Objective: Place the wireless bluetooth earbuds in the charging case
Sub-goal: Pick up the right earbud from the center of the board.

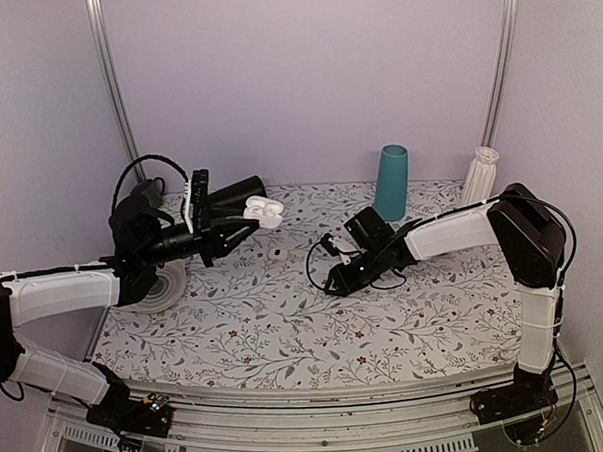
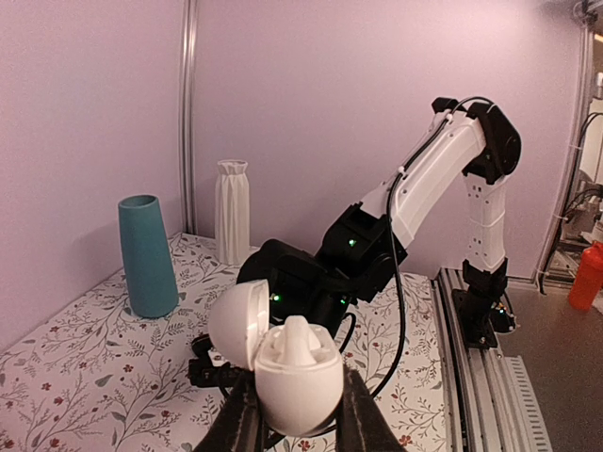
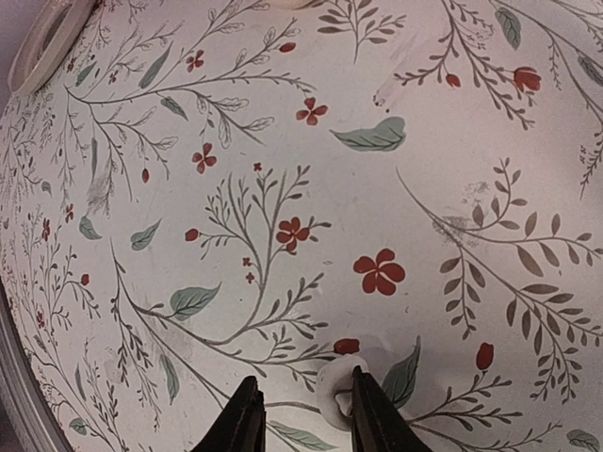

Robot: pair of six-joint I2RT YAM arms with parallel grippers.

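Note:
My left gripper (image 1: 249,220) is shut on the white charging case (image 1: 264,211) and holds it above the table's back left. In the left wrist view the case (image 2: 300,381) sits between my fingers (image 2: 353,414) with its lid (image 2: 237,325) swung open to the left. One white earbud (image 2: 300,341) stands in it. My right gripper (image 1: 333,283) is low over the table's middle. In the right wrist view it (image 3: 303,414) is open, with a small white earbud (image 3: 334,395) lying on the cloth against the inside of the right finger (image 3: 369,414).
A small white round piece with a dark centre (image 1: 277,254) lies on the floral cloth between the grippers. A white round dish (image 1: 164,287) sits at the left. A teal vase (image 1: 391,182) and a white ribbed vase (image 1: 479,175) stand at the back.

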